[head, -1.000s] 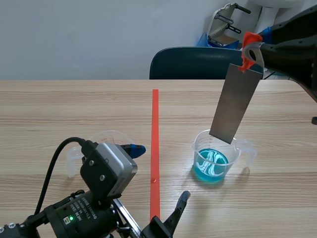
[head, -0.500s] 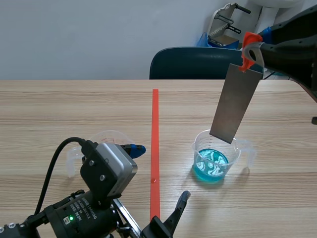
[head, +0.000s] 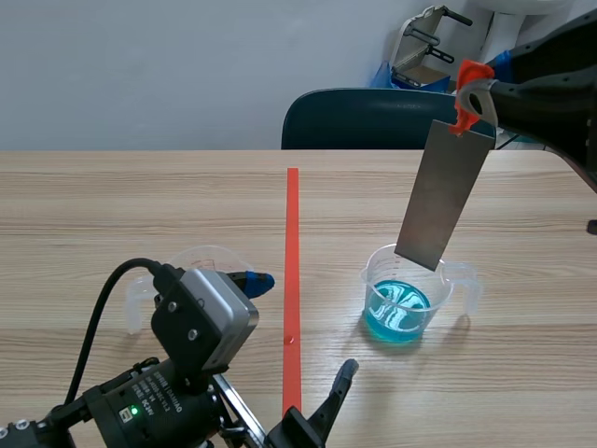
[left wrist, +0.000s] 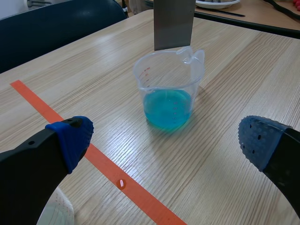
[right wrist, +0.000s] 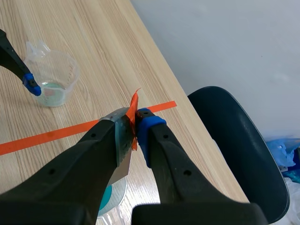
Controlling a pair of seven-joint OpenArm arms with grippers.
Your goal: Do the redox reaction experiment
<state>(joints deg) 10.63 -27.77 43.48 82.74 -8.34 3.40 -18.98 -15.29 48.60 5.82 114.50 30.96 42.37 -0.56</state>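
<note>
A grey metal strip (head: 444,194) with an orange-red tab (head: 469,86) at its top hangs tilted from my right gripper (head: 476,98), which is shut on it high at the right. Its lower end sits just above the rim of a clear plastic beaker (head: 404,292) holding blue liquid (head: 397,312). In the right wrist view the strip (right wrist: 123,154) is pinched between the fingers at the right gripper (right wrist: 133,127). My left gripper (left wrist: 164,140) stands open near the table's front, with the beaker (left wrist: 169,92) and the strip's end (left wrist: 174,23) ahead of it.
A second clear beaker (head: 187,271) stands left of the orange-red tape line, partly hidden behind my left arm (head: 177,373); in the right wrist view that beaker (right wrist: 52,77) shows a little pale liquid. A dark blue chair (head: 368,119) stands behind the table's far edge.
</note>
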